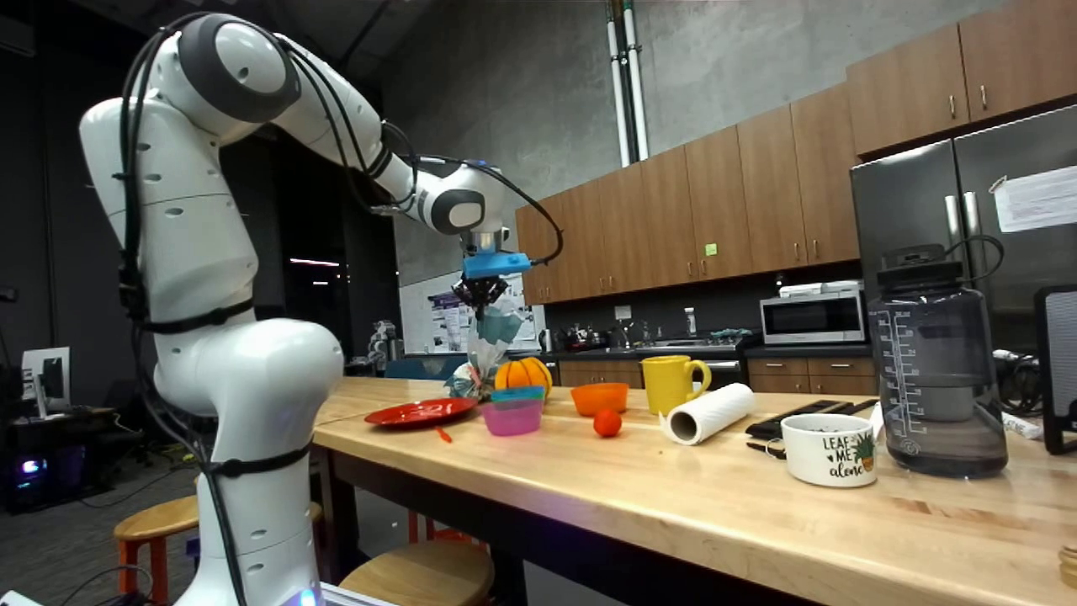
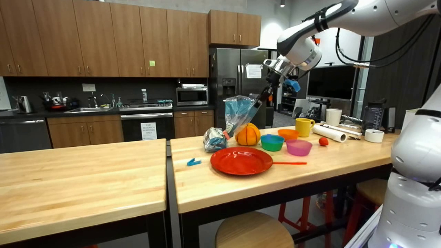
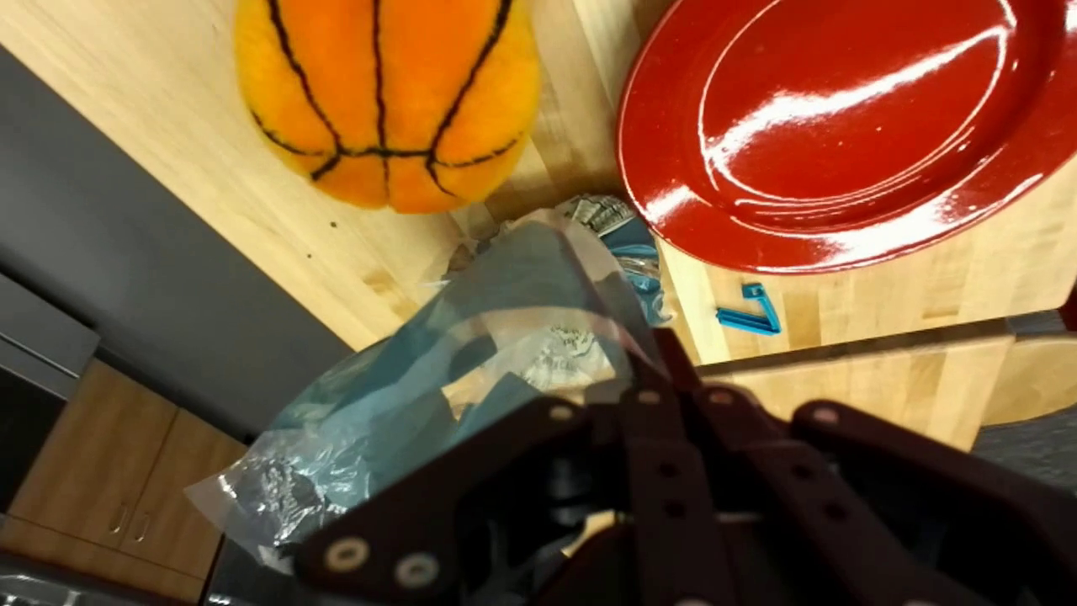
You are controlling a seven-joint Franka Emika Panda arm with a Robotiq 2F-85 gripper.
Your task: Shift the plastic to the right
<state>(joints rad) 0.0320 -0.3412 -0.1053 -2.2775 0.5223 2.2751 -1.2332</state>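
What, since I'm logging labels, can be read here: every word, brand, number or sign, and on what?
"LEAF ME alone": short white mug
"FOR RESEARCH ONLY": oven-door paper
Too small or blurred to read: fridge sheet, wall sheet, wall poster, numbers on the water bottle, any print on the plastic bag.
No brand or number is legible.
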